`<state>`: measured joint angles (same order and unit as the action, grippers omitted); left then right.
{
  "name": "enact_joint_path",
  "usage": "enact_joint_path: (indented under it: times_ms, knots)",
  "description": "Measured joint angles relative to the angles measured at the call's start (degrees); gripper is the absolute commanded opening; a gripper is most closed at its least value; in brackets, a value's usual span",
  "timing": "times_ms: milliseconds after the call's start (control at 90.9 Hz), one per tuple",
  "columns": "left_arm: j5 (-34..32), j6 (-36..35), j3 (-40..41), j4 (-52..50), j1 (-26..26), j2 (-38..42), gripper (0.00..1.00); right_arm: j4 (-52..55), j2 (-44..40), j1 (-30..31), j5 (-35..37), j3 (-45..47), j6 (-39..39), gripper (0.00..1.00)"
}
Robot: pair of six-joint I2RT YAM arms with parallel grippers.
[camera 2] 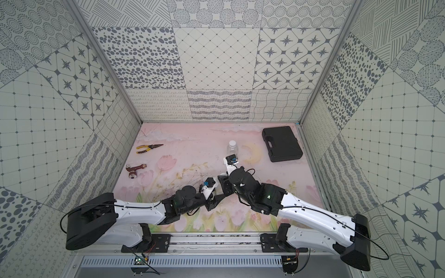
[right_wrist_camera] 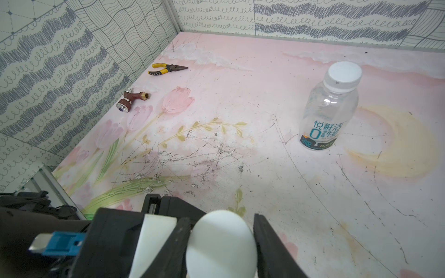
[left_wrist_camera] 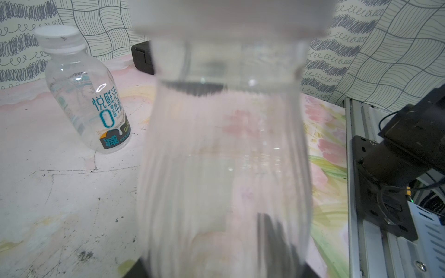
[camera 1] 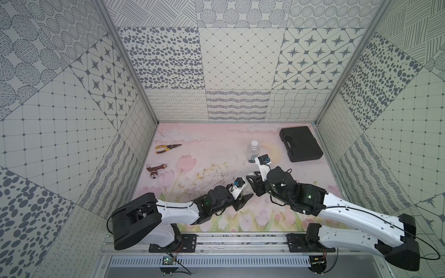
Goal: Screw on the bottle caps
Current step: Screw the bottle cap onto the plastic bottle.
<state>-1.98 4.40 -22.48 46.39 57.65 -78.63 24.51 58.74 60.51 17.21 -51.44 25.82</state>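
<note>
Cap (right_wrist_camera: 221, 243) clamped in right gripper (right_wrist_camera: 221, 232), sitting atop bottle (left_wrist_camera: 224, 156); left gripper (camera 1: 246, 195) seemingly grasping that blurred bottle.

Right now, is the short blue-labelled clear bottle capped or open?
Capped: a white round plastic cap sits on the upright blue-labelled clear plastic bottle.

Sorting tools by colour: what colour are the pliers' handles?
The pliers have yellow-and-black handles; right wrist view shows best.
</note>
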Motion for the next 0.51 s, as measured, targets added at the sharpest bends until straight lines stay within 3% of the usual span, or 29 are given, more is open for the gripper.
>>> enact_joint_path:
  times_ms: [187,341,506]
  knots:
    - [4.5,0.4,1.0,2.9,-1.3,0.2,0.42,0.7,-3.0,-5.6,-13.0,0.4,-4.7,0.66]
    - [10.8,1.0,1.0,6.0,-1.9,0.1,0.43,2.1,-12.4,-12.6,-23.4,1.7,-7.6,0.69]
    - [18.1,1.6,0.8,7.4,-2.0,0.1,0.44,2.0,-15.4,-16.8,-31.9,1.7,-10.5,0.69]
